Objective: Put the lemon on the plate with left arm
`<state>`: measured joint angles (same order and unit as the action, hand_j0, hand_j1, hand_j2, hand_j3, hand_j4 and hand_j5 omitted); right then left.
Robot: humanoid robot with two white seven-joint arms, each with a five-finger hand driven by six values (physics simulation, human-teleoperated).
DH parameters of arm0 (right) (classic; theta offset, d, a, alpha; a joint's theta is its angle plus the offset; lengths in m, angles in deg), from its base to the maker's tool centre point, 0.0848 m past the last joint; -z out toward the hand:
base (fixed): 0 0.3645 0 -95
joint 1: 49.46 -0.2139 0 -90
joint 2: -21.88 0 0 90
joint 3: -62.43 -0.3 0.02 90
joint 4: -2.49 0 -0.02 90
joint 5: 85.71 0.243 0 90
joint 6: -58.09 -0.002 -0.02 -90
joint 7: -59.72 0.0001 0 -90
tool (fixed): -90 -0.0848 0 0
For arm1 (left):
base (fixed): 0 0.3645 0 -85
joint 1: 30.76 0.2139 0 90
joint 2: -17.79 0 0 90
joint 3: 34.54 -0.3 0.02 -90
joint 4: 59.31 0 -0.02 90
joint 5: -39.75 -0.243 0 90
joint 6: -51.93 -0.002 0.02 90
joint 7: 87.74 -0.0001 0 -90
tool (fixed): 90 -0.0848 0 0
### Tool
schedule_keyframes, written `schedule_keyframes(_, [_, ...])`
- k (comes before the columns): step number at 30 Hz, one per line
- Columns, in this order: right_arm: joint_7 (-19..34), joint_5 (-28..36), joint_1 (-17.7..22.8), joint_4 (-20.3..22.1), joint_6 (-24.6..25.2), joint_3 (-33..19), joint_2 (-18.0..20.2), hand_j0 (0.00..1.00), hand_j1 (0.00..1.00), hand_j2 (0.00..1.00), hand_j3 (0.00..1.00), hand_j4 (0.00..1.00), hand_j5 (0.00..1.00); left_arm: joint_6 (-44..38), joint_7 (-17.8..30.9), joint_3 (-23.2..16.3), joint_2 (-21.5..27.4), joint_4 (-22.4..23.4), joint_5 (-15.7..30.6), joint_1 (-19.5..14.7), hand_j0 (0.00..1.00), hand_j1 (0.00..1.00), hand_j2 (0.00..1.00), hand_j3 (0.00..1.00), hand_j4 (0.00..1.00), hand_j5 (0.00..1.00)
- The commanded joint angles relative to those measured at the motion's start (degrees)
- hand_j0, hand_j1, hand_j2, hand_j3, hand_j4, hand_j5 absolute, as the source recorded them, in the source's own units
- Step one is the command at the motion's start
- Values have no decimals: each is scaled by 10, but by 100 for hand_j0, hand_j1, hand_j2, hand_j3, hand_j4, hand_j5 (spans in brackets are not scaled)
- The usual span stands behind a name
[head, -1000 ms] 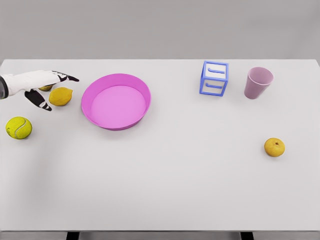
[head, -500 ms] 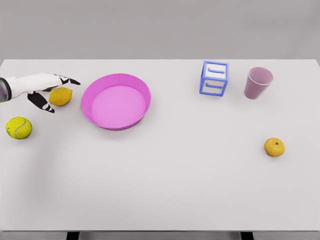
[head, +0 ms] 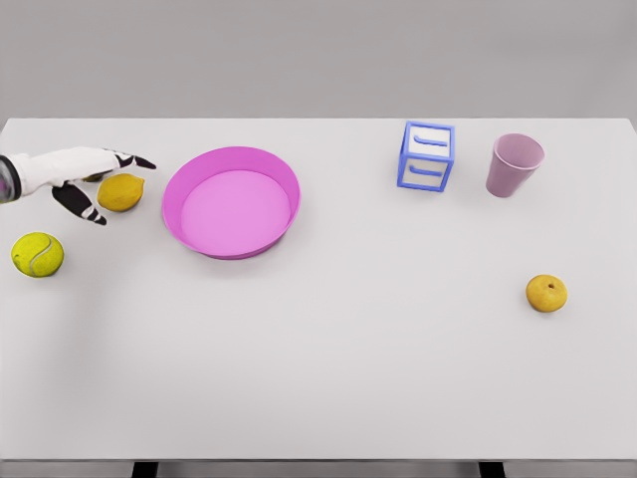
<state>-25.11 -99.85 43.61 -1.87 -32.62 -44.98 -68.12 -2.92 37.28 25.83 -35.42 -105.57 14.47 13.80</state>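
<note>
the left robot hand [head: 82,171] reaches in from the left edge with its fingers spread, holding nothing; the fingers extend over the far side of the lemon [head: 120,192] and the thumb sits at its left, contact unclear. the lemon lies on the white surface [head: 348,349], just left of the pink plate [head: 231,202]. a tennis ball [head: 38,255] sits nearer, by the left edge. the near half of the surface is open.
</note>
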Motion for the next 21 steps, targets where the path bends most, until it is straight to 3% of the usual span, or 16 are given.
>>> schedule_keyframes(1, [0,0,0,0,0,0,0,100,100,100,100,100,100,-2,0,1,-1,2,3,0,97,97,97,97,97,97])
schedule_keyframes(16, [0,0,0,0,0,0,0,100,100,100,100,100,100,-2,0,1,-14,42,-6,-17,97,97,97,97,97,97])
schedule_keyframes(21, [0,0,0,1,0,0,0,100,100,100,100,100,100,-2,0,1,-20,50,-8,-18,91,91,91,91,91,91])
